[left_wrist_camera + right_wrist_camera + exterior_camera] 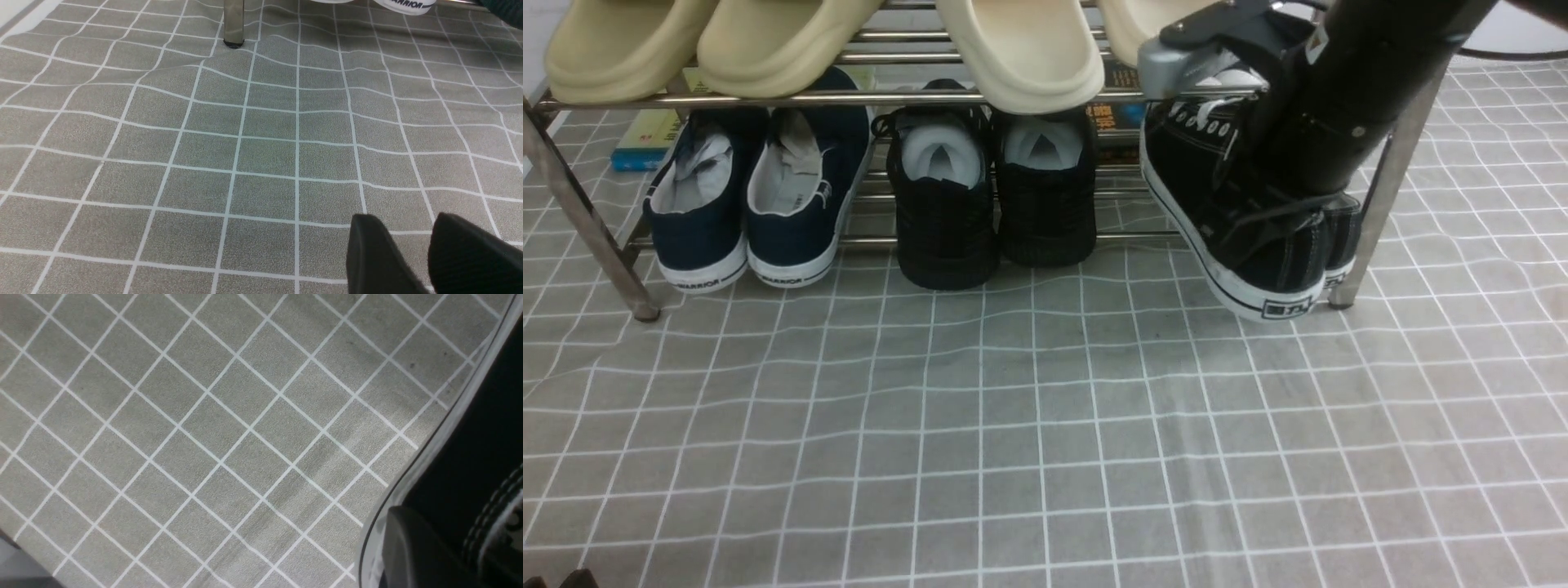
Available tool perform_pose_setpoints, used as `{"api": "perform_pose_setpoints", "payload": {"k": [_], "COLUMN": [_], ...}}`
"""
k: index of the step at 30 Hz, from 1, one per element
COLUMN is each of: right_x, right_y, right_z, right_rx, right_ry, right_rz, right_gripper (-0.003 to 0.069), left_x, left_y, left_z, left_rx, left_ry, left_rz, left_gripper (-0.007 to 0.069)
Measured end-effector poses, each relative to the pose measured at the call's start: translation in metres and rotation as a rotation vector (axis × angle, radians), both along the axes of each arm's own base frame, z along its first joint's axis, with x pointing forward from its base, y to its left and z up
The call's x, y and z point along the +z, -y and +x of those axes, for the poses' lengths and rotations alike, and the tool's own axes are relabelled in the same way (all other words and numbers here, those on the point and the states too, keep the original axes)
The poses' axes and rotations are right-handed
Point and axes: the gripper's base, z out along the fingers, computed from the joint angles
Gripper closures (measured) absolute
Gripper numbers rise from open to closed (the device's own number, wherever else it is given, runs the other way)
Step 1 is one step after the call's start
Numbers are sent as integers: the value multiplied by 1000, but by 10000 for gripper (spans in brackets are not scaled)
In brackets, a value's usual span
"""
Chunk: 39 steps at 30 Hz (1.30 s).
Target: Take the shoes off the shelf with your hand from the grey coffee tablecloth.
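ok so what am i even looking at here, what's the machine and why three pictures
It is a robot with two arms, each ending in a gripping tool. The front picture looks forward from between them at a steel shelf on a grey checked tablecloth: cream slippers on top; navy sneakers, black mesh sneakers and black canvas shoes below. The other two come from wrist cameras. The right tool seems clamped on one canvas shoe, which sits tilted. The left tool hangs open over the cloth, holding nothing.
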Motion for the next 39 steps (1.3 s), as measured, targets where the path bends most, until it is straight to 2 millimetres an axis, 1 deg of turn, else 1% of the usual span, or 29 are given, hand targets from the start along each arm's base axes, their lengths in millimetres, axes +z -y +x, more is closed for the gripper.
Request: {"api": "perform_pose_setpoints", "payload": {"k": [3,4,6,8,10,12,14,15,17,20,21,22,24,26,29,30,33,34,36,39], "right_x": [7,5,5,4,-4,-12,-19,-26,-36,-53,-55,-63,-67,-77,-89,-90,-105,-105,-113,-120], "right_y": [5,6,12,15,21,22,20,16,7,-11,-13,-21,-26,-32,-35,-35,-39,-39,-43,-47], "right_z": [-15,-16,-31,-40,-56,-67,-75,-83,-90,-97,-98,-95,-92,-84,-74,-73,-63,-63,-61,-59], "right_rx": [-15,-14,-17,-17,-21,-20,-9,8,26,36,33,20,8,-26,-71,-74,-110,-112,-120,-123], "right_ry": [-16,-21,-42,-59,-110,-154,-182,-202,-218,-208,-204,-172,-150,-117,-96,-93,-85,-85,-94,-100], "right_rz": [32,31,41,44,56,61,61,60,55,70,73,82,88,83,68,65,46,47,44,43], "right_gripper": [644,644,644,644,644,644,644,644,643,643,643,643,643,643,642,642,641,640,638,631], "left_x": [0,0,0,0,0,0,0,0,0,0,0,0,0,0,0,0,0,0,0,0], "left_y": [0,0,0,0,0,0,0,0,0,0,0,0,0,0,0,0,0,0,0,0], "left_z": [0,0,0,0,0,0,0,0,0,0,0,0,0,0,0,0,0,0,0,0], "left_rx": [0,0,0,0,0,0,0,0,0,0,0,0,0,0,0,0,0,0,0,0], "left_ry": [0,0,0,0,0,0,0,0,0,0,0,0,0,0,0,0,0,0,0,0], "left_rz": [0,0,0,0,0,0,0,0,0,0,0,0,0,0,0,0,0,0,0,0], "left_gripper": [384,384,384,384,384,384,384,384,384,384,384,384,384,384,384,384,384,384,384,384]}}
